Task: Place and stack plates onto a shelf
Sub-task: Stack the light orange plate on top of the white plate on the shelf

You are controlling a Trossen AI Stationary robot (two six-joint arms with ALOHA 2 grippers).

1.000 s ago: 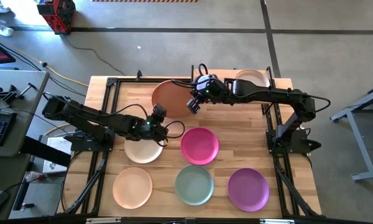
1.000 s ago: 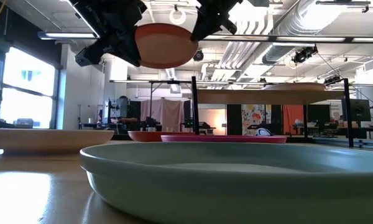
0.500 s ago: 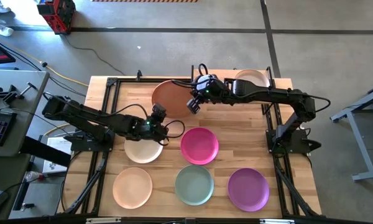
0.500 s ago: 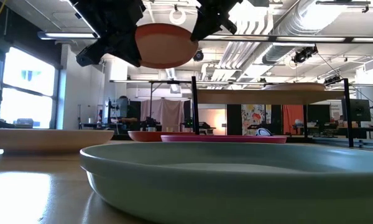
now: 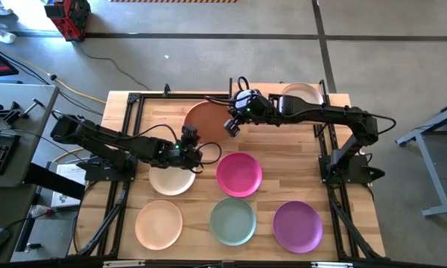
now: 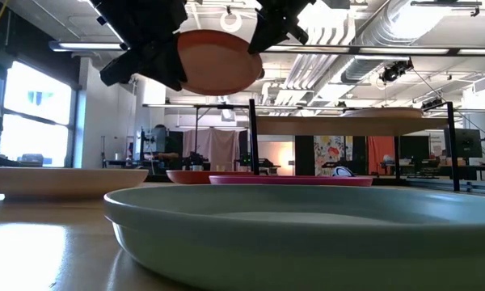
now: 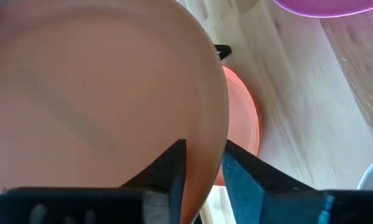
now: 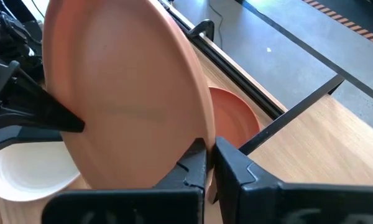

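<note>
Terracotta-peach plate (image 5: 206,117) hung in the air, clear of the shelf (image 6: 323,127), off the shelf's end on the left arm's side and higher than its board. It was tilted, rim caught from two sides.

Step in hand, as judged: hand-over of the plate between the arms, ahead of setting it on the shelf.

- Right gripper (image 8: 209,155): fingers pressed together on the plate's rim, on the shelf side of the plate. It appeared to carry the load.
- Left gripper (image 7: 204,150): fingers spread, straddling the opposite rim, the side away from the shelf. A little slack showed beside the rim on one side; it did not look clamped. Whether the other finger touched the plate could not be told.
- Orange-red plate (image 7: 245,118) lay on the table under the raised one, beside the same shelf end.
- Cream plate (image 5: 299,93) sat on the shelf, toward its far end.

Next move, as judged: the left claw needs to back off the rim without dragging it. The right arm then has to swing the plate over the shelf, level it, and lower it onto the board or the cream plate.

Risk: a one-sided pinch on a tilted plate may slip.
</note>
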